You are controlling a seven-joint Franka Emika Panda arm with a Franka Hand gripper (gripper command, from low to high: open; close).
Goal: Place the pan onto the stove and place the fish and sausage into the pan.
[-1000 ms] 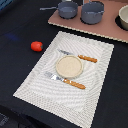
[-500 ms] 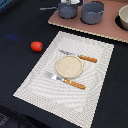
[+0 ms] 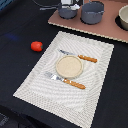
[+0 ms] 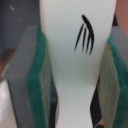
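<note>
Wrist view: green-padded fingers (image 4: 44,75) clamp the flat white fish (image 4: 75,65).
Your small blue-grey saucepan (image 3: 67,11) sits on the pinkish-brown stove board (image 3: 100,29); release off-centre and the fish could miss it.

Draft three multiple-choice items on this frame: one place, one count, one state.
1. Where is the tomato?
A. in the pan
B. on the plate
C. on the dark table, off the placemat on the exterior view's left

2. How many orange-handled cutlery pieces lie on the placemat?
A. one
B. two
C. four

3. What is the gripper's state?
A. shut on the fish
B. open and empty
C. shut on the tomato

Answers:
1 C: the tomato sits on the table, apart from the placemat.
2 B: one piece lies on each side of the plate, the other at.
3 A: in the wrist view the gripper has its green pads against both sides of the white fish.
</note>
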